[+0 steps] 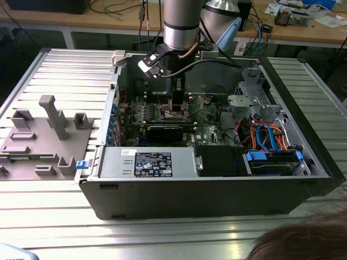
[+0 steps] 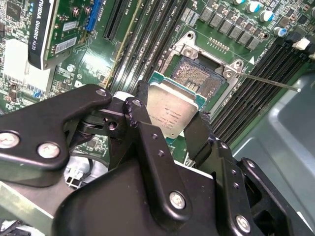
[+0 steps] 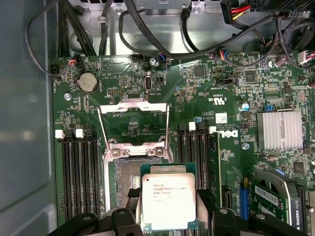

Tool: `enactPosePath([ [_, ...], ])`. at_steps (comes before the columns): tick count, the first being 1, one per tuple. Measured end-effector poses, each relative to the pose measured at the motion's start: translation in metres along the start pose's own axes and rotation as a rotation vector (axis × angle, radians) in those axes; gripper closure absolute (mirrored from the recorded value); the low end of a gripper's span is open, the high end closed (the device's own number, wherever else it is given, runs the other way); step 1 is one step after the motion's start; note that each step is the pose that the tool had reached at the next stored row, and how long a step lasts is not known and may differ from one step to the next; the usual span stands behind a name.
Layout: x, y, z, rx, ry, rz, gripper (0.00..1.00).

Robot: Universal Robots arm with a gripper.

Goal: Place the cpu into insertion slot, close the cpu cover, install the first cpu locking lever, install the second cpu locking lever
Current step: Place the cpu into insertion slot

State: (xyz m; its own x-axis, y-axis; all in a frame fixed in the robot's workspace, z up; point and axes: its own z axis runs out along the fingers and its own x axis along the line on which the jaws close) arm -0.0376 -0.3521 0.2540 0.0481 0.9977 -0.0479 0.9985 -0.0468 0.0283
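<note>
In the exterior view, the arm's end effector [image 1: 178, 104] reaches down into an open computer case [image 1: 190, 200], low over the green motherboard [image 1: 209, 129]. The case also holds a black graphics card [image 1: 165, 132], a labelled power supply [image 1: 146, 162] and blue and orange drive cables [image 1: 265, 135]. It lies on a ribbed metal worktop [image 1: 65, 227]. A grey plastic fixture [image 1: 51, 116] stands at the exterior view's left, and a person's hair [image 1: 303, 244] edges in at the lower right. Wooden benches [image 1: 303, 31] line the room behind.

In the second wrist view, the end effector [image 2: 170, 122] has its black fingers [image 2: 135, 112] clamped on opposite edges of the cpu [image 2: 170, 105]. It holds the chip silver top up, tilted over the near edge of the insertion slot [image 2: 202, 81]. The chip is not seated, and the slot's contact field lies bare. A thin locking lever [image 2: 270, 82] angles away from the slot, with memory slots [image 2: 142, 39] on both sides.

In the first wrist view, the end effector [image 3: 170, 217] grips the cpu [image 3: 168, 196], which overlaps one corner of the insertion slot [image 3: 125, 172]. The cpu cover [image 3: 135, 103] stands swung open on the slot's far side, with green board showing through its window. Also on the board are a coin battery [image 3: 88, 82] and a finned heatsink [image 3: 279, 129].
</note>
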Motion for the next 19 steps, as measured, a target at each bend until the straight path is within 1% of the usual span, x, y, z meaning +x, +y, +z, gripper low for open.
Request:
enactPosePath([
  [19,0.0001,-0.0035,0.0049,0.0000,-0.0001,0.000,0.46],
])
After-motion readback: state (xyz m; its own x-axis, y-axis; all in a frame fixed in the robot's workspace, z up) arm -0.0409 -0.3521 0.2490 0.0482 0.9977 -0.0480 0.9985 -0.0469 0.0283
